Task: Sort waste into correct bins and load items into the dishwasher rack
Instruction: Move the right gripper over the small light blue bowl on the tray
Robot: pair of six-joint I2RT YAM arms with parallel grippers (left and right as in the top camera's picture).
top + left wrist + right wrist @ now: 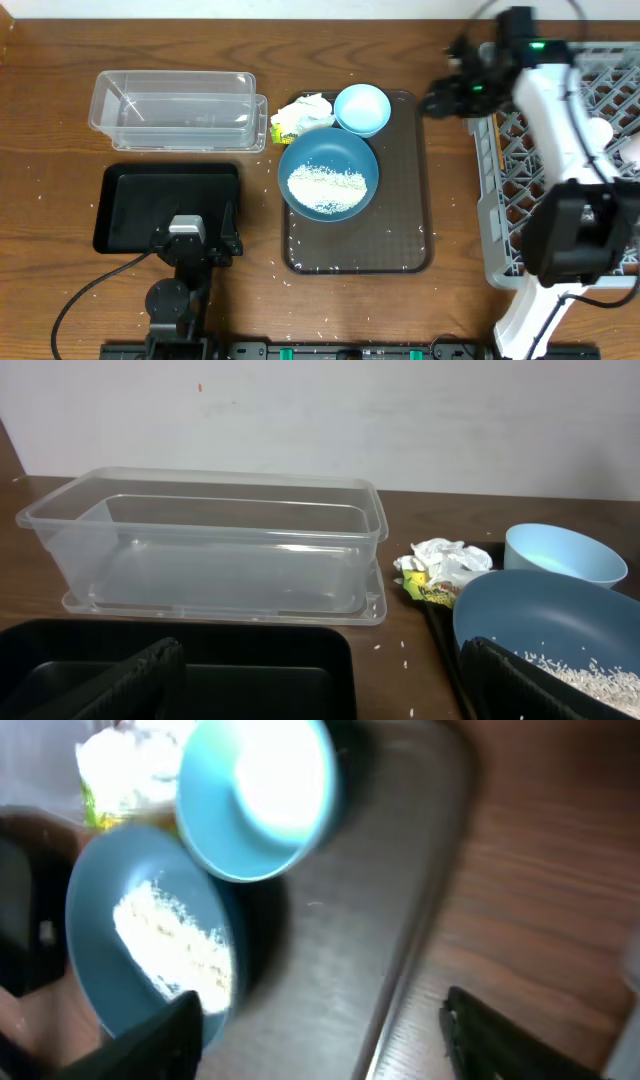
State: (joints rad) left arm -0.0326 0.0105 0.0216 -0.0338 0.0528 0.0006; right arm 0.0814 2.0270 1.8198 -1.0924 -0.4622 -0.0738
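Right gripper [437, 100]: jaws spread wide and empty, over the right edge of the brown tray [405, 230], beside the dishwasher rack [520, 150].
Small light-blue bowl [362, 108]: 9 o'clock from the right gripper, outside the jaws.
Dark-blue bowl [345, 150]: 8 o'clock from it, holding the rice [326, 185].
Tissue and wrapper [300, 115]: 9 o'clock of the small bowl.
Left gripper [193, 232]: jaws wide and empty, over the black tray [130, 205]; clear tub [175, 110] at 12 o'clock.
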